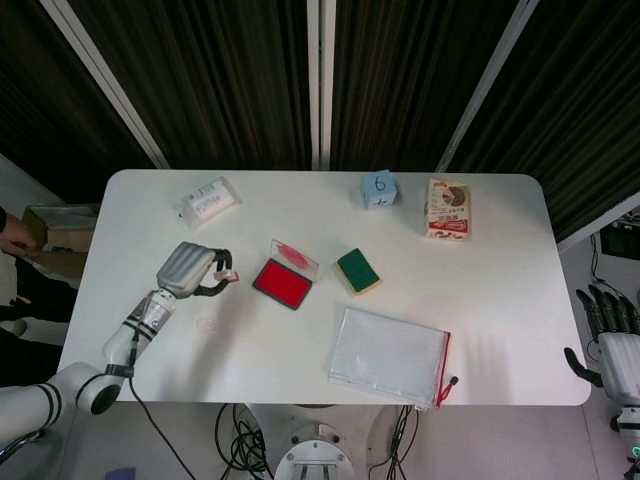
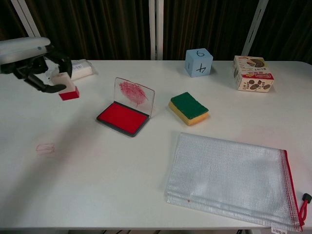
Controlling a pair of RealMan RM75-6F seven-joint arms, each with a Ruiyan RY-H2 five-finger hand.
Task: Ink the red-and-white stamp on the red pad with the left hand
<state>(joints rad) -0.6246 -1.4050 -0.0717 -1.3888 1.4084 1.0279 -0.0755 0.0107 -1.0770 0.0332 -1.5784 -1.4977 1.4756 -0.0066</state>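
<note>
White table [image 2: 97, 185]: left hand [image 2: 34, 61] grips stamp [image 2: 66, 87]; open ink pad [image 2: 123, 118] shows red.

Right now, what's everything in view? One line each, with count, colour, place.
stamp: 1, red-and-white, held off the table at far left
ink pad: 1, red, clear lid up, left of centre
sponge: 1, green on yellow, centre
cube: 1, light blue, numbered, back centre
box: 1, printed red and white, back right
zip pouch: 1, clear mesh, red zip, front right
packet: 1, white, back left
table: 1, white
left hand: grips the stamp
right hand: off the table's right edge, holds nothing
</note>
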